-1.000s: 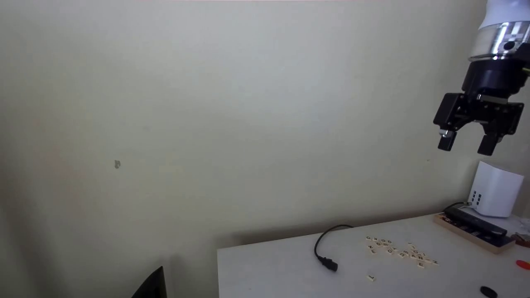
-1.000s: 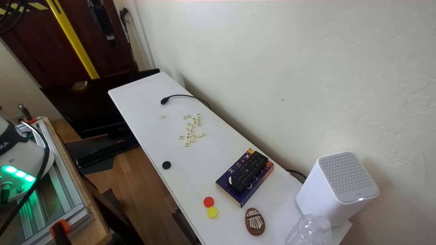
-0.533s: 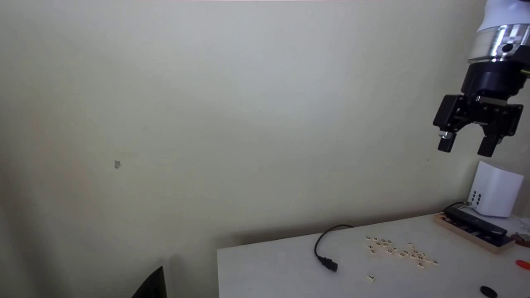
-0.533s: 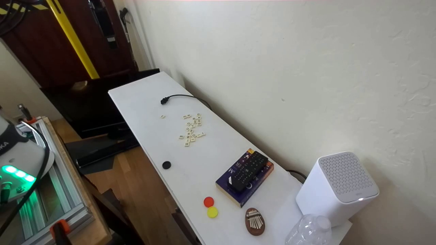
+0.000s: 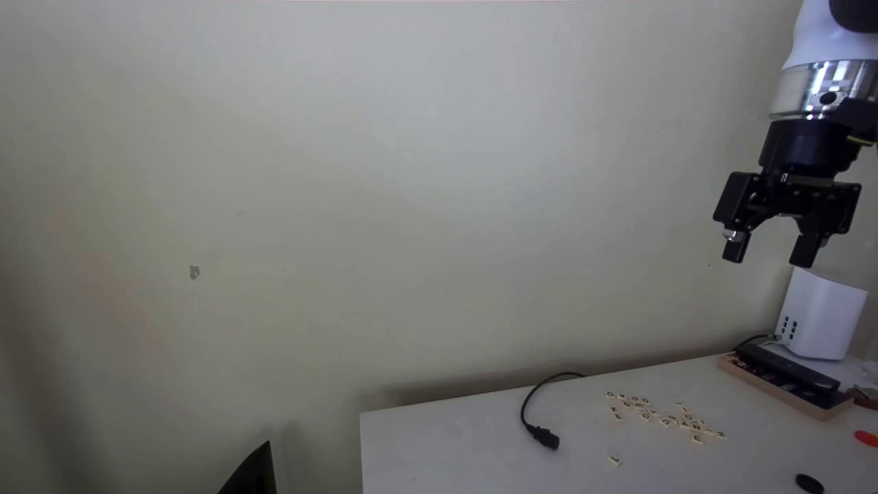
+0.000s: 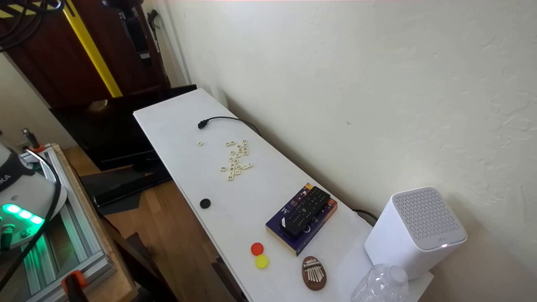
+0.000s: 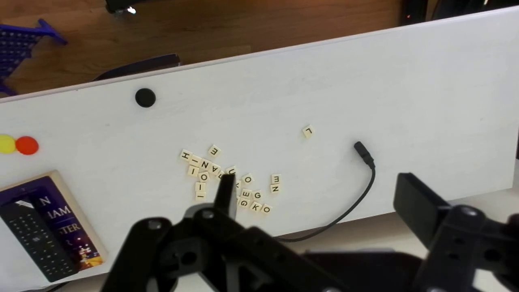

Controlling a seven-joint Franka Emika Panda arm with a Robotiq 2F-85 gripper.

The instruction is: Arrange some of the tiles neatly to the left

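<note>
The wrist view looks down past the fingers (image 7: 225, 194) of the gripper (image 7: 317, 186) and gives the letters on the tiles (image 7: 204, 164) most clearly. The loose group lies below the tool, partly hidden there behind one finger, and a lone tile (image 7: 308, 131) sits out past the fingertips, in line with the gap; the black cable (image 7: 365, 155) curves through that gap. On the far side of the finger that covers the tiles come a book (image 7: 67, 221) with a remote (image 7: 38, 239) on it, and a red disc (image 7: 27, 145) touching a yellow disc (image 7: 7, 144). Both exterior views leave the scatter uncovered. In an exterior view the gripper hangs well above the white table (image 5: 446, 446), the white box (image 5: 820, 315) appearing just below its fingertips, though how far apart they are cannot be told. In an exterior view a clear bottle (image 6: 381, 287), a wooden thumb piano (image 6: 314, 273) and the arm's base (image 6: 33, 192) with green lights also appear. The fingers stand wide apart, pads facing each other across bare air; the tool holds nothing, and touches neither the tiles nor anything else on the table
</note>
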